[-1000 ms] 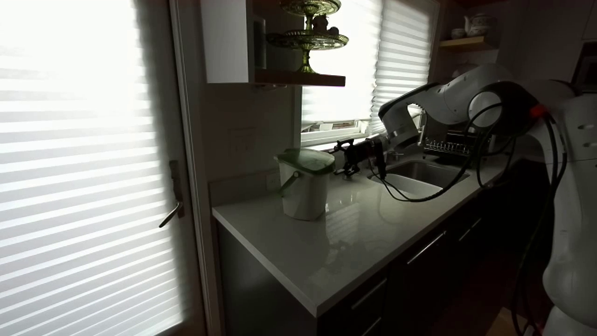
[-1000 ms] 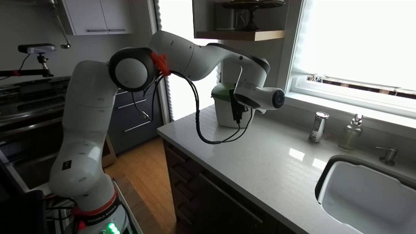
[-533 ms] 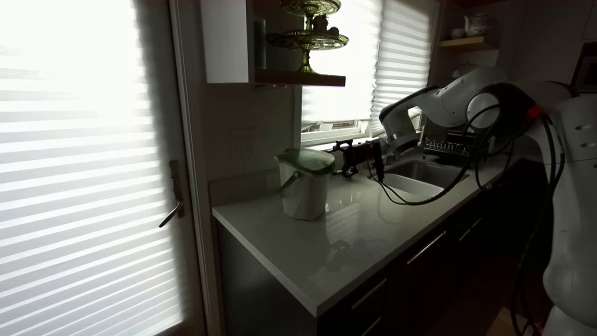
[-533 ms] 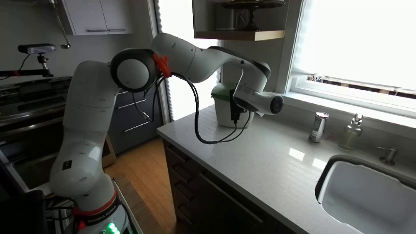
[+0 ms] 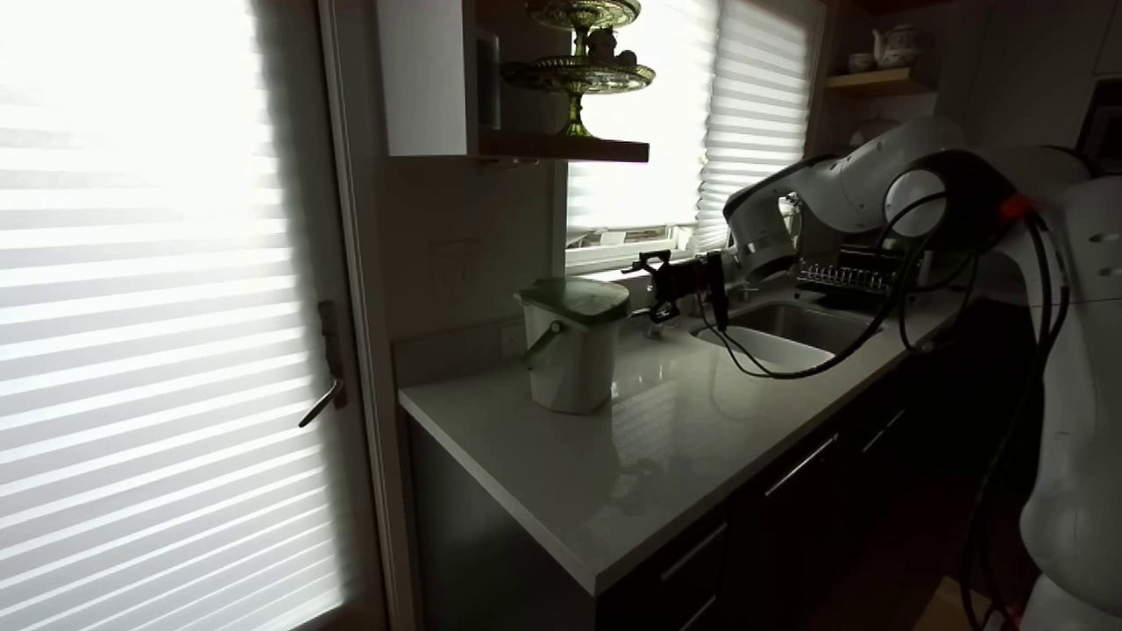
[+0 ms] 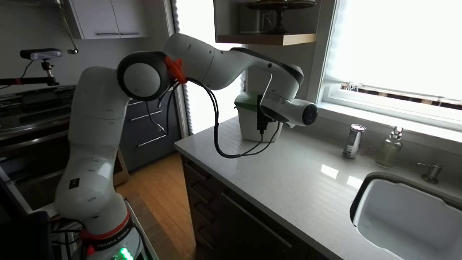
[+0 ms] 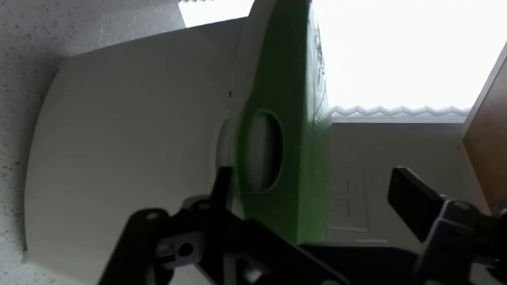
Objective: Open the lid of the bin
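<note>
1. Toward the door (image 5: 158,307) end of the bench (image 5: 684,438): white bin (image 5: 574,368), upright. Green lid (image 5: 578,300) is down flat on top, so nothing raised yet.
2. The pincer (image 7: 313,174) is spread wide with nothing gripped. Wrist view: its fingers (image 7: 414,202) bracket the lid's edge, one out above the lid, one at the bin wall just below the lip (image 7: 241,158). Touching or just shy of it, can't tell.
3. It hangs just beside the bin, on the sink (image 6: 404,206) side. The arm (image 6: 202,61) blocks the fingers in an exterior view, so no help there on contact.
4. Step in hand, my read: lining up on the lid's lip for a grip. Opening proper not started.
5. Next move: ease in a touch so the lower finger tucks under the lip by the oval cutout (image 7: 265,150), check depth, then squeeze. After that, up and back in an arc, not straight up. I'm assuming the hinge is on the far side; can't see it from here.
6. Watch for: lower finger fouling the bin wall and shoving the whole thing along the bench. Bin may be light, contents hidden from me, so I'd go slow and keep the pull following the lid's swing.
</note>
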You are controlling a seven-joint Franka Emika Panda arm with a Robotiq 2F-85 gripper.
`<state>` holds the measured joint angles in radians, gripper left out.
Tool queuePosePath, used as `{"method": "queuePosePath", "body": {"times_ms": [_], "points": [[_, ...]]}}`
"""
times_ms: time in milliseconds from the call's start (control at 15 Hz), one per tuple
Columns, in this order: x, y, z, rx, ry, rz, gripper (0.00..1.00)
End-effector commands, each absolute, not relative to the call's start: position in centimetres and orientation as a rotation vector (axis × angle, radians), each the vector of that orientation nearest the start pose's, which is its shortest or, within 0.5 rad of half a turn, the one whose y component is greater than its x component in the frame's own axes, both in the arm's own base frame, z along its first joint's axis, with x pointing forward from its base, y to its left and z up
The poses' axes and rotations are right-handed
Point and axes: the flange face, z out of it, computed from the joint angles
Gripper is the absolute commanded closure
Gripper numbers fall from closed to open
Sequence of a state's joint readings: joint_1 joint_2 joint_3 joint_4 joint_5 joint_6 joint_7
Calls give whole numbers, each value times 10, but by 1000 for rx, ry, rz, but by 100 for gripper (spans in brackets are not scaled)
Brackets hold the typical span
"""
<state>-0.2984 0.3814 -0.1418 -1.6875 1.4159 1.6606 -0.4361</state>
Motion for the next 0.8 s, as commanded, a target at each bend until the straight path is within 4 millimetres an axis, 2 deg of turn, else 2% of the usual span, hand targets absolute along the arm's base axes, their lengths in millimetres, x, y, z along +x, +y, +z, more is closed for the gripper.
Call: {"method": "queuePosePath", "body": {"times_ms": [0,267,733], "points": [[622,-177,430,-1693,448,-254,0],[621,-176,440,-1652,417,-274,0],[616,-166,477,-1558,307,-343,0]]}}
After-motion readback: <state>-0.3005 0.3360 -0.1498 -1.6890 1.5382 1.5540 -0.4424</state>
